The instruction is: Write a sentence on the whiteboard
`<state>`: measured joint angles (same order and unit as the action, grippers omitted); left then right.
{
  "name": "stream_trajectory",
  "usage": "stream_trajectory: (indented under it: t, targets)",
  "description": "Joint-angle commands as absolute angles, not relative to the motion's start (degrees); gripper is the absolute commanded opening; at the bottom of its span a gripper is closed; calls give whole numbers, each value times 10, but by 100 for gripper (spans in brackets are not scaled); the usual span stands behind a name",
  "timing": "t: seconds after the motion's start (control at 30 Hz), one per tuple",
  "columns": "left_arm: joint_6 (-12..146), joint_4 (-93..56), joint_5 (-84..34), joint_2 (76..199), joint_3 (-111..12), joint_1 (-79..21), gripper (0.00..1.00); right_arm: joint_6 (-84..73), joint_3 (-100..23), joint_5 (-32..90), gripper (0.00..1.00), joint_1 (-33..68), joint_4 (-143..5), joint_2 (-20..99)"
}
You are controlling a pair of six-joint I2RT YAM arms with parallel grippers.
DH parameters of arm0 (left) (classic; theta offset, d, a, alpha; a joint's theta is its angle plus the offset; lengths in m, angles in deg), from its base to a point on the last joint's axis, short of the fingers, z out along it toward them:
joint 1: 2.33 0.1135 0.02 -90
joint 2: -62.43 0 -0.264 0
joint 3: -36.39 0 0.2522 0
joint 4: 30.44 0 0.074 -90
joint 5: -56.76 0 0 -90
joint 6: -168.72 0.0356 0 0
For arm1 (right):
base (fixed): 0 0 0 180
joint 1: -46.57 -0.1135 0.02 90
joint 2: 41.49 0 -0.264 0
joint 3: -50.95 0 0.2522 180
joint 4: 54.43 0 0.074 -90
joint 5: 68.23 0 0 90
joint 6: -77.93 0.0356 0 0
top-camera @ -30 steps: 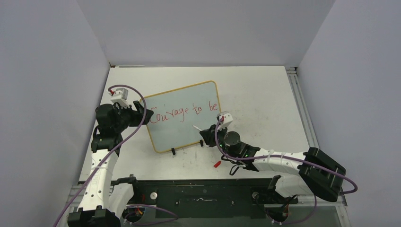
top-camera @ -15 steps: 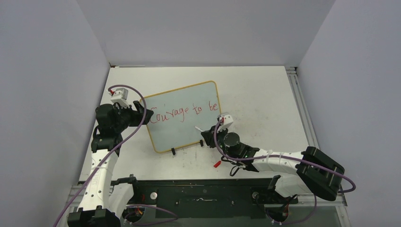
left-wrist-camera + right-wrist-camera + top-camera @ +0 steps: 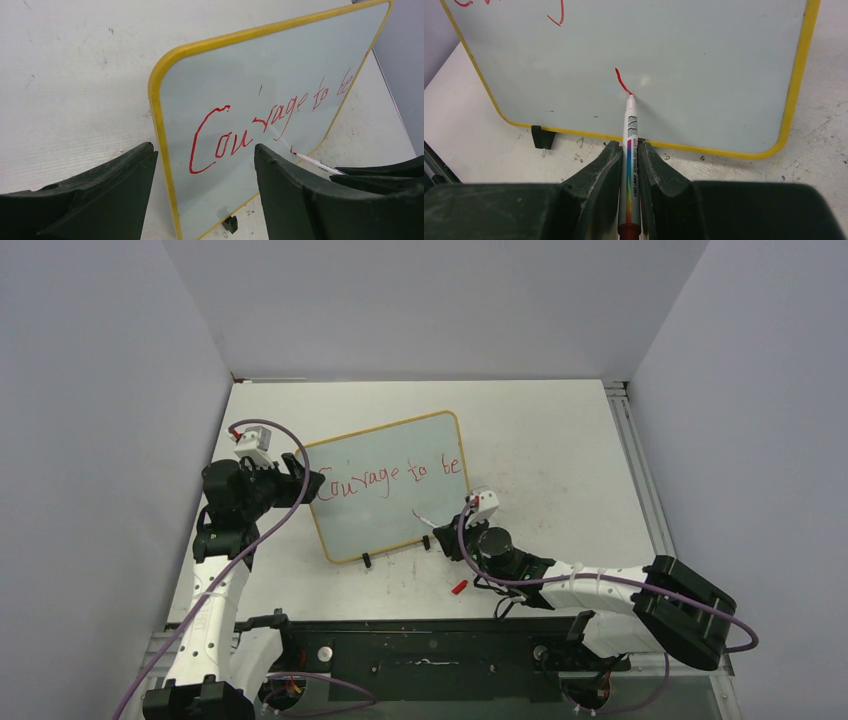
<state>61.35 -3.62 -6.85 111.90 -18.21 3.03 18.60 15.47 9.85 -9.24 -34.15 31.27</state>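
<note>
The whiteboard (image 3: 385, 502), yellow-framed, stands tilted on two black feet left of the table's centre. Red writing on it, the sentence (image 3: 390, 476), reads "Courage to be" in one line, which also shows in the left wrist view on the whiteboard (image 3: 280, 70) as the sentence (image 3: 270, 122). My right gripper (image 3: 629, 146) is shut on a white marker (image 3: 630, 150). Its tip touches the whiteboard (image 3: 704, 55) at the end of a short red stroke (image 3: 621, 80) below the line. My left gripper (image 3: 202, 150) is open, its fingers either side of the board's left edge.
A red marker cap (image 3: 459, 587) lies on the table in front of the board, beside my right arm. The board's black clip feet (image 3: 367, 560) rest on the scuffed white tabletop. Grey walls close in the left, back and right sides.
My right gripper has shifted slightly down and to the right with the marker, leaving a short red stroke under the first line. The left arm and the board have not moved.
</note>
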Motion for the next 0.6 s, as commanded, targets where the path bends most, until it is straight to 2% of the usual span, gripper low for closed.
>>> stream_trajectory:
  t: [0.0, 0.57]
  targets:
    - [614, -55, -58, 1112, -194, 34, 70, 184, 150, 90, 5, -88, -339, 273]
    - [615, -55, -60, 1113, -194, 35, 70, 174, 117, 114, 5, -54, -306, 307]
